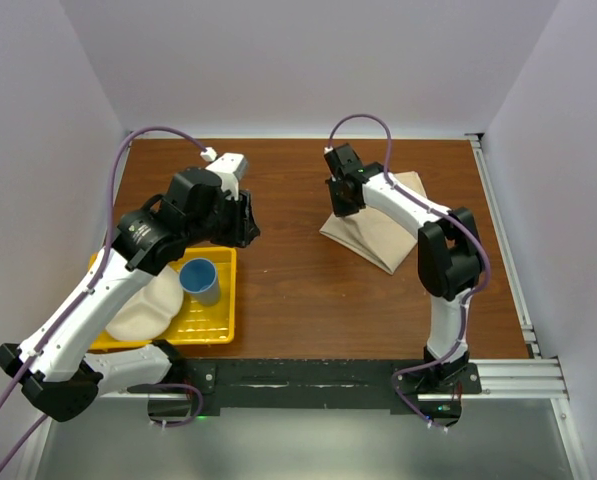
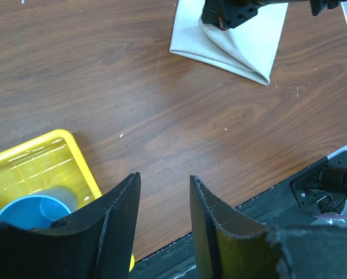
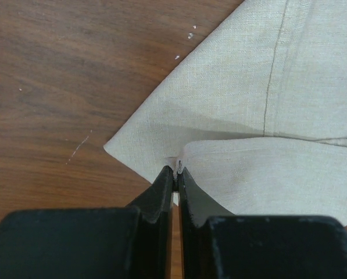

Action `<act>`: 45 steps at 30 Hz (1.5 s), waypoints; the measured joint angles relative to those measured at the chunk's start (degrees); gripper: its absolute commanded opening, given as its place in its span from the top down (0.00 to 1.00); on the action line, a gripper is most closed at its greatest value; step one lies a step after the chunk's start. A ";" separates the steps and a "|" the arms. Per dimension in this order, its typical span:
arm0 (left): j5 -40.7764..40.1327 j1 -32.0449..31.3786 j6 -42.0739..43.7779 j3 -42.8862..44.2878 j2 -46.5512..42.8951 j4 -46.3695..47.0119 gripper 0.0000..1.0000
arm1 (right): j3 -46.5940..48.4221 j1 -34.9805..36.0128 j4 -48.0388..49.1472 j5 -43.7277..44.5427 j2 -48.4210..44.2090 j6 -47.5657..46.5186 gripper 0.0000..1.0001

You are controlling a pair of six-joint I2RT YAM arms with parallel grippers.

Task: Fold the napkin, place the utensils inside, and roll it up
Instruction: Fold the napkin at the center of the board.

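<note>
The beige napkin (image 1: 378,243) lies folded on the wooden table at the back right. It also shows in the left wrist view (image 2: 243,49) and the right wrist view (image 3: 266,87). My right gripper (image 1: 341,203) (image 3: 176,170) is shut on a corner of the napkin's upper layer and holds it just above the lower layer. My left gripper (image 1: 244,226) (image 2: 164,177) is open and empty, above bare table next to the yellow tray. The knife is not in view.
A yellow tray (image 1: 228,322) (image 2: 74,150) at the near left holds a blue cup (image 1: 200,280) (image 2: 28,212) and a white plate (image 1: 143,308). A black rail (image 1: 308,380) runs along the near table edge. White walls enclose the table.
</note>
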 measured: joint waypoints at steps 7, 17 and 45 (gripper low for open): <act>-0.31 0.31 0.00 0.00 0.00 -0.39 0.56 | 0.72 0.22 -0.20 -2.12 2.36 -0.31 0.74; 2.34 0.31 -0.07 -2.84 -0.76 1.86 0.51 | 9.75 0.13 -3.34 -13.33 5.51 5.62 0.30; 14.27 0.37 -8.13 5.05 48.09 32.37 0.87 | -7.21 -14.47 0.57 -31.69 -1.01 9.86 0.71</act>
